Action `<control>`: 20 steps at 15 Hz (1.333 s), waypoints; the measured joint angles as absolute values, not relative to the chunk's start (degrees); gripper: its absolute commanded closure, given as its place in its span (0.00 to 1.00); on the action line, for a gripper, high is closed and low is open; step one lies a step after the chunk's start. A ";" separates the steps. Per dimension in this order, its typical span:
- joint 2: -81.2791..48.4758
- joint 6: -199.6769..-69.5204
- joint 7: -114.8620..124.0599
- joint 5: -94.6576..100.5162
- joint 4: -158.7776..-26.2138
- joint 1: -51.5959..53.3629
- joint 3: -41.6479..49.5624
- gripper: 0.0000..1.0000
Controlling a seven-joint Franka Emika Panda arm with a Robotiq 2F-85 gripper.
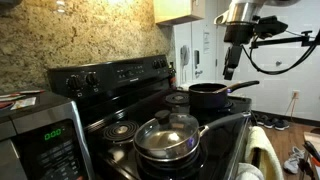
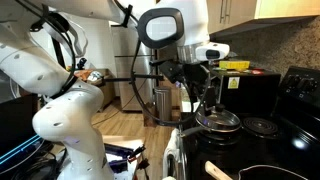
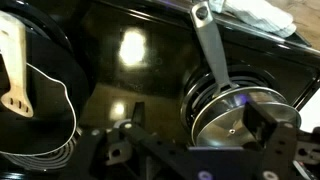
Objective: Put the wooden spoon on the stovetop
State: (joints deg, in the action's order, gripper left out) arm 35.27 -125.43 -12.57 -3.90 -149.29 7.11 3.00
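Black coil stovetop (image 1: 105, 76) below speckled stone backsplash (image 1: 80, 35), silver microwave (image 1: 40, 135) just beside.

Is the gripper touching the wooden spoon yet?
Apart. In an exterior view the gripper hangs well above the wooden spoon, with open space between them.

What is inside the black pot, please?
The wooden spoon lies inside the black pot, its slotted end showing in the wrist view. The pot has no lid on it, but in an exterior view the pot's wall hides its inside.
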 measured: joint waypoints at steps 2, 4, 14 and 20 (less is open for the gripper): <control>35.27 -125.43 -12.57 -3.90 -149.29 7.11 3.00 0.00; 35.27 -125.43 -12.57 -3.90 -149.29 7.11 3.00 0.00; 28.19 -124.87 -12.53 -2.67 -139.83 5.19 3.98 0.00; 19.10 -116.12 -7.16 2.26 -128.97 -0.45 4.14 0.00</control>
